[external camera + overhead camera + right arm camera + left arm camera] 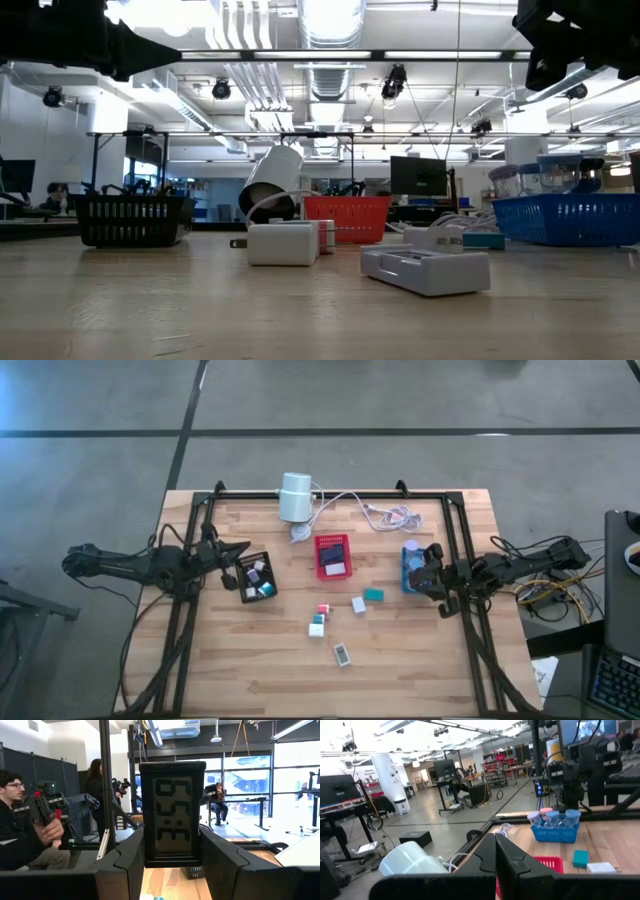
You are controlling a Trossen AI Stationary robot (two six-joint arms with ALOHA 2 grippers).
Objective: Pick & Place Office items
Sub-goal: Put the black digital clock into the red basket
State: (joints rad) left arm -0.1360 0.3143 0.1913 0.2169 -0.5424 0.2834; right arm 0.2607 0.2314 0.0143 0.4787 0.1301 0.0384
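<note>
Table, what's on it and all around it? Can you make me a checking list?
Surface: wooden table.
Job's things: loose office items mid-table; more in the black tray.
Clutter: red tray, blue tray, white cylinder.
Grippers: left gripper shut, empty, beside the black tray; right gripper over the blue tray, clamping a black display piece.
Cables: white cable by the cylinder.
Surroundings: open workshop; seated person.
</note>
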